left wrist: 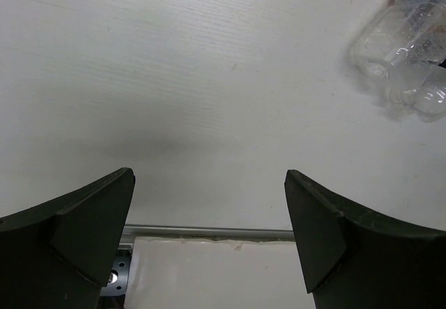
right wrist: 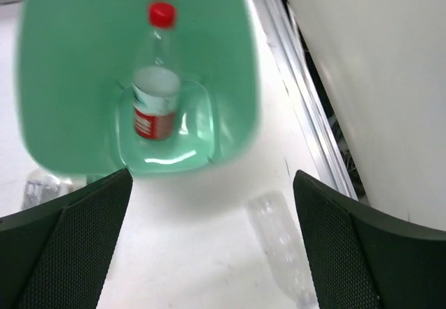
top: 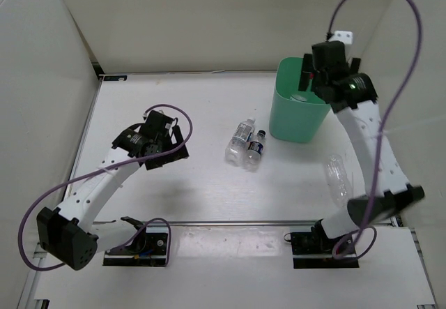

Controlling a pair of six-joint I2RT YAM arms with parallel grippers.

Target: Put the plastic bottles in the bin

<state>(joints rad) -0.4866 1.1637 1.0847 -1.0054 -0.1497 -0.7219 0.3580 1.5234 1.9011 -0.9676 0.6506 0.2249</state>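
Note:
The mint-green bin stands at the back right. My right gripper hangs over its rim, open and empty. Inside the bin the red-capped bottle with its red label is near the bottom, slightly blurred. On the table's middle the white-capped bottle and the dark-capped bottle lie side by side. My left gripper is left of them, open over bare table; the two bottles show at the upper right of its view.
A clear crushed bottle without label lies on the table under the right arm, just in front of the bin. White walls close off the back and sides. A metal rail runs along the near edge.

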